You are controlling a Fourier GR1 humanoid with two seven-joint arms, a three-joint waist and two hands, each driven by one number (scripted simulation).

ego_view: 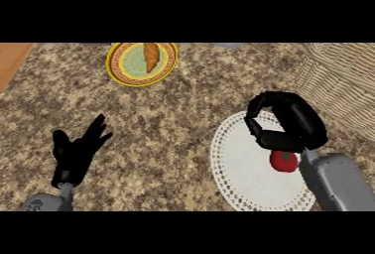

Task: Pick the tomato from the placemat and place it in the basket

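The round red tomato (pixel 283 161) lies on the white lace-edged placemat (pixel 245 173) – right hand (pixel 289 124) above it, fingers curled, holding nothing – beside the woven wicker basket (pixel 341 79) on the speckled granite surface (pixel 168 124); left hand (pixel 77 149) spread.

The light on my counter (pixel 176 124) is even and quite soft, not dim and not very bright. I cannot tell where it comes from. I see no strong shadows. My right hand (pixel 289 126) is deep black, almost without detail, and so is my left hand (pixel 73 151). The white placemat (pixel 245 173) is the brightest area. The tomato (pixel 283 161) shows no glare. The basket (pixel 344 79) weave looks a little blurred.
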